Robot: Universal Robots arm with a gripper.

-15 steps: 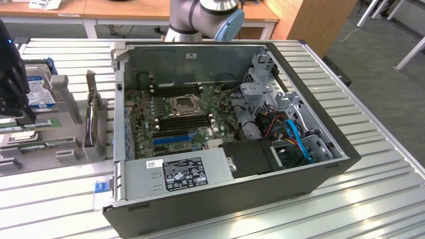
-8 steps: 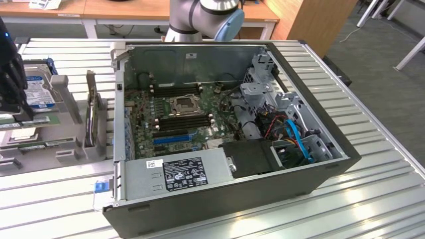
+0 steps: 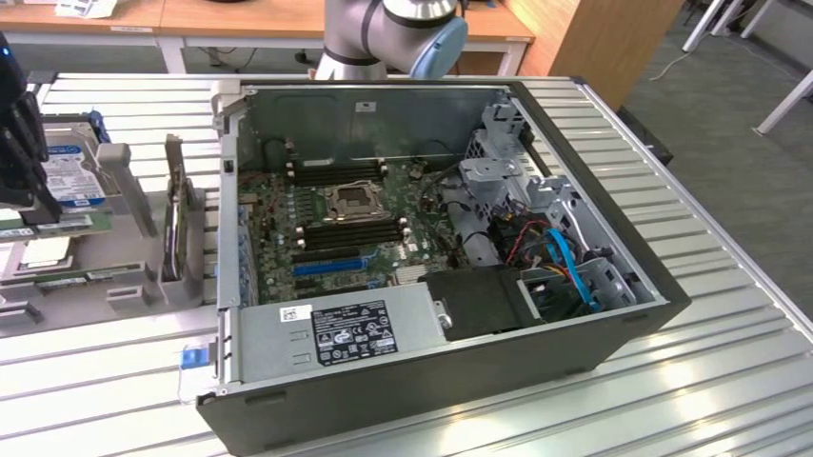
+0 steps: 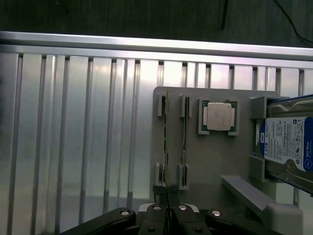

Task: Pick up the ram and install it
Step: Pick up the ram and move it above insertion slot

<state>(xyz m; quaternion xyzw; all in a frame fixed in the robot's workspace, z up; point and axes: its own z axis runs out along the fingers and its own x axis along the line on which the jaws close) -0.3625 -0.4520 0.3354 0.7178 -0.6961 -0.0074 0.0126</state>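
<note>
The gripper [image 4: 165,192] hangs over the gray holder plate [image 4: 215,161], away from the open computer case [image 3: 445,381]. Its two fingers are drawn almost together, leaving barely a slit between them. In the wrist view, the tips line up with the near end of the ram [image 4: 167,142]. This is a thin green stick held on edge above the plate's slotted posts and running straight out ahead of the fingers. The tips are pinching that end.

A second memory stick [image 4: 184,137] stands just beside the ram, parallel to it and still seated in its posts. Past that stick, on the same side of the gripper, a processor chip [image 4: 218,116] lies flat in a square recess. Farther out again, a blue-labelled hard drive [image 4: 286,147] leans tilted in its bracket. On the gripper's other side is bare slatted aluminium table [image 4: 73,147].

From the exterior view, the robot arm [image 3: 381,38] rises behind the case. The case lies on its side with the motherboard [image 3: 273,219] facing up. The long black memory slots [image 3: 349,233] are near the processor socket, well apart from the gripper, and the ram is held in the gripper above its holder outside the case. A gray power supply [image 3: 337,333] fills the case's near corner.
</note>
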